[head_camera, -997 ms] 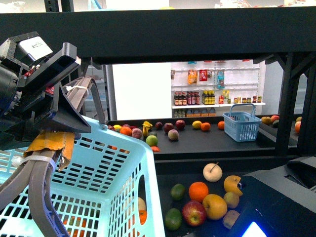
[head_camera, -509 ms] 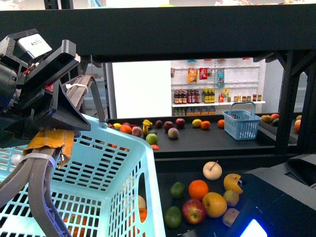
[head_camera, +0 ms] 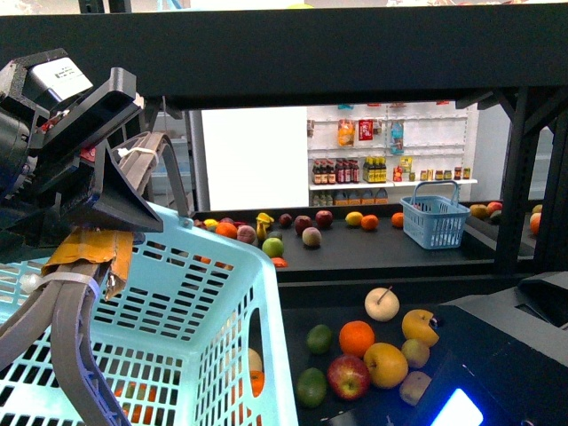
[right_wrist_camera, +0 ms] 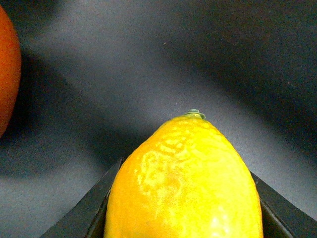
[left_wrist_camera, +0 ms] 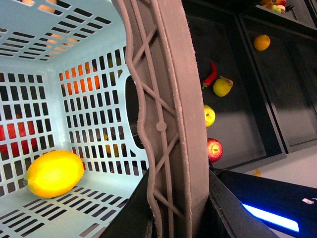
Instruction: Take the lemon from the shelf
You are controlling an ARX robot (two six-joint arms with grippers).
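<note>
While gripped, lemon gleams dimpled yellow.

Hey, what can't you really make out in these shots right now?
Right wrist view: the lemon has its lower part cut off by the frame edge and its flanks covered by the jaws.
Right wrist view: the orange fruit is mostly cut off by the frame edge.
Front view: the basket screens its contents behind its slatted wall.
Front view: the far bottles are too small to read their labels.

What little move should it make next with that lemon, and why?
Probably a short lift straight up, if the grip is firm: the lemon sits between the fingers of the right gripper, an orange lies close beside it, the dark shelf surface behind.
</note>
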